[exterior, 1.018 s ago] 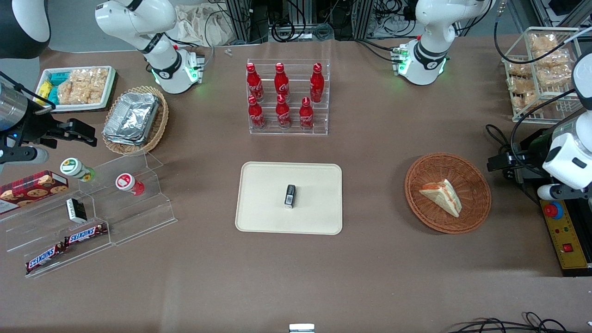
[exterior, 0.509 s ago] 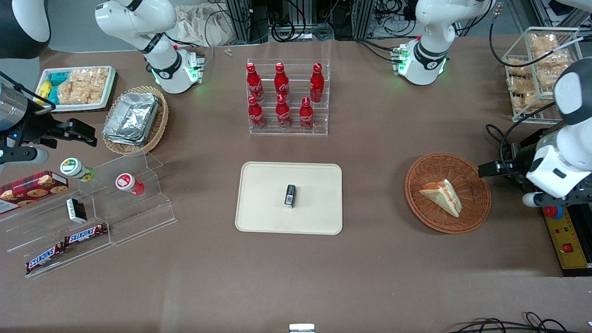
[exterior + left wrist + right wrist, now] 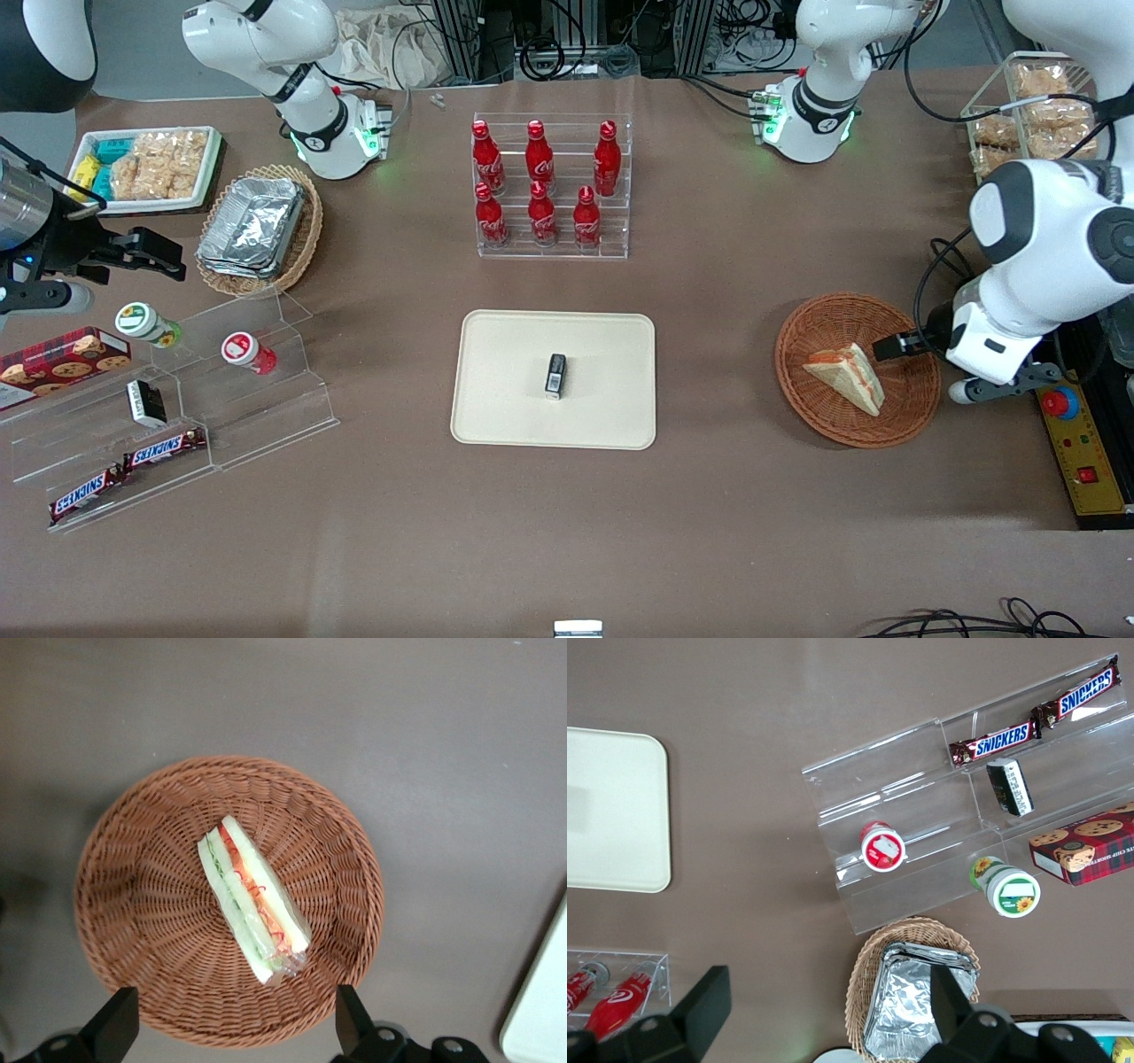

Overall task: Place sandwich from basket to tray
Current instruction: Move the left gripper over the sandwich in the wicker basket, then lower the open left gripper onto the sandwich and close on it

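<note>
End effector (image 3: 232,1028) now seemingly above basket (image 3: 912,403), fingers (image 3: 115,1026) spread.

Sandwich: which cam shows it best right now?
Left wrist view. It looks straight down on the sandwich in the basket, filling layers visible, open tool above it. The front view shows the sandwich small, the tool beside it. The right wrist view misses it.

Tool (image 3: 232,1028) fingertips only — rest cut off; tray (image 3: 540,1010) likewise.
</note>
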You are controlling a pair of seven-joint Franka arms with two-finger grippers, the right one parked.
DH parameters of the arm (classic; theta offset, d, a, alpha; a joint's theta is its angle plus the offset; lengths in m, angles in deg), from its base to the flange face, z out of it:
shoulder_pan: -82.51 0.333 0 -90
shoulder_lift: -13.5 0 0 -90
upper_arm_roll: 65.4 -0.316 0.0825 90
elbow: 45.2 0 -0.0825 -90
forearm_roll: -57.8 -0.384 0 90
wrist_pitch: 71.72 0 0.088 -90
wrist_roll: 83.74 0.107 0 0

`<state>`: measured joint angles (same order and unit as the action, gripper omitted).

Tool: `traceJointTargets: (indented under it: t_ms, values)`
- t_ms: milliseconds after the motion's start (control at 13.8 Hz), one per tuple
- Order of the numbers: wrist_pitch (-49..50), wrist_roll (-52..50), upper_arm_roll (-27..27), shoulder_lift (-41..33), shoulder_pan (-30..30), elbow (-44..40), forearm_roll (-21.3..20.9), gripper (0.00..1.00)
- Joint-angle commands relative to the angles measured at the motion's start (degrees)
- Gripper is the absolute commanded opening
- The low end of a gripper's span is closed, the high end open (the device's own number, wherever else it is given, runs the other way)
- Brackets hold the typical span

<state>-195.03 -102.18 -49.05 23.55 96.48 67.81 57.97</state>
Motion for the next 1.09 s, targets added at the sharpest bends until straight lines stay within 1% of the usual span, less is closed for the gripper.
traceJointTargets:
  t_ms: [0,73,145,364,509,800,1018]
  values:
    - [-6.3,-8.59,0.53,-0.31,0.71,5.72,-0.35,1.0]
    - [-8.77,-12.28,0.53,0.74,0.71,6.51,-0.44,1.0]
    - [-10.1,-13.8,0.53,1.54,0.71,7.22,-0.53,1.0]
    - [-12.3,-16.09,0.53,3.82,0.62,7.58,-0.53,1.0]
    - [-15.72,-18.2,0.53,5.49,0.62,8.01,-0.53,1.0]
    - [-19.42,-18.65,0.44,6.29,0.71,11.34,-0.44,0.99]
    - [-19.6,-18.65,0.44,6.55,0.71,12.23,-0.53,0.99]
